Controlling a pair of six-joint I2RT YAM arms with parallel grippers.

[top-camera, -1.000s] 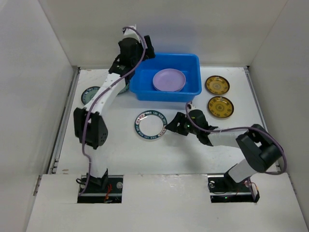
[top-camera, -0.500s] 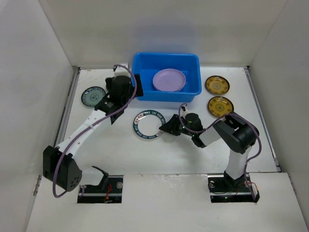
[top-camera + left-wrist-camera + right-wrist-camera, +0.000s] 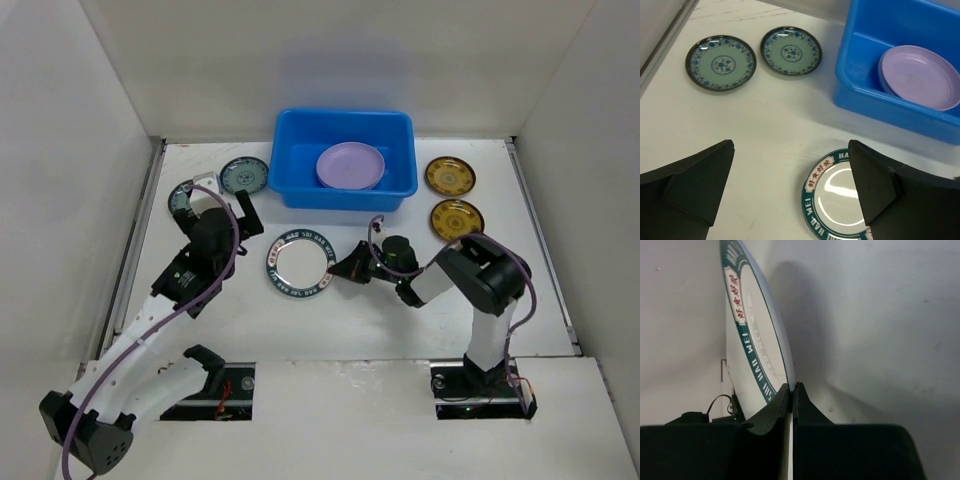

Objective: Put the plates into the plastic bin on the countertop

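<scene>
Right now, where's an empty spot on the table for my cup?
Bare table lies in front of the white plate, between left arm and right arm. The bin's left end is bare too. Crowded: teal plates at left, yellow plates at right.

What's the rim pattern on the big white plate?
The white plate: dark green band, white lettering, red characters; clearest in left wrist view.

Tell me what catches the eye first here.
The bright blue bin at the far middle of the table stands out, with a lavender plate lying inside. In front of it, the right claw is shut on the rim of a green-rimmed white plate. Two teal plates lie left of the bin and two gold plates right of it.
</scene>
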